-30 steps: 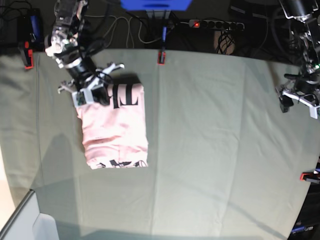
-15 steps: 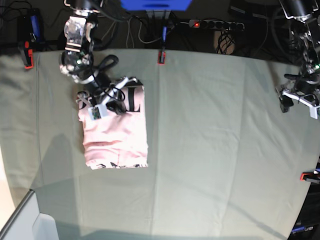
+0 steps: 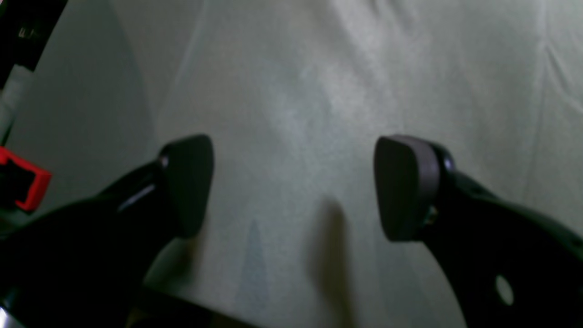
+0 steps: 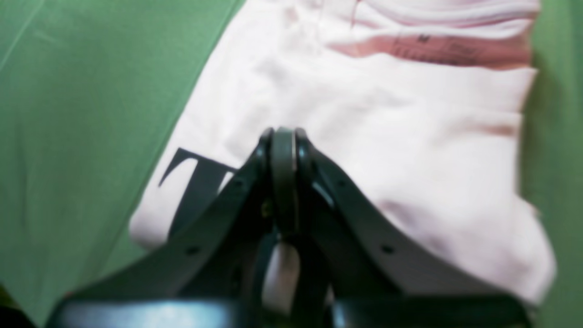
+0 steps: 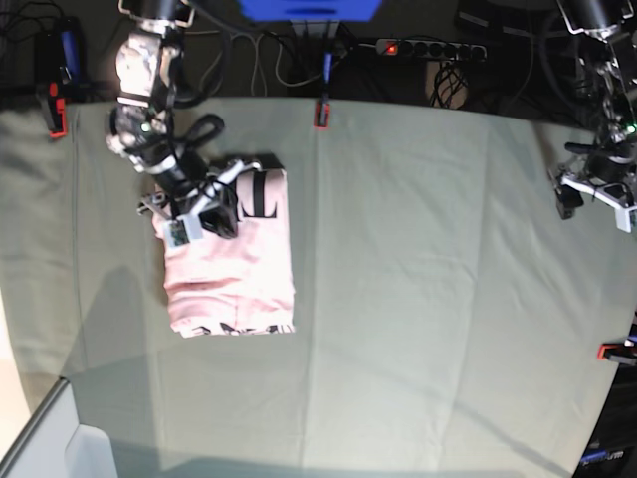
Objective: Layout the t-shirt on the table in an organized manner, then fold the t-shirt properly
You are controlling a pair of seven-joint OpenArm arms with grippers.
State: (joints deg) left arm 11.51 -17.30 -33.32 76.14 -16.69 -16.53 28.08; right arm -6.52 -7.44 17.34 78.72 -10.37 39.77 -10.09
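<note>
Table (image 5: 418,299): folded t-shirt (image 5: 231,274), right end effector (image 4: 282,136) closed above.

- Behind the far edge I see a dark floor strewn with cables (image 5: 249,60).
- A power strip (image 5: 430,48) with a lit red switch lies back there.
- A blue object (image 5: 309,8) sits at the top centre.
- At the bottom left corner I see a pale grey bin edge (image 5: 50,443).
- Light is uneven, with a shadow at the lower left.
</note>
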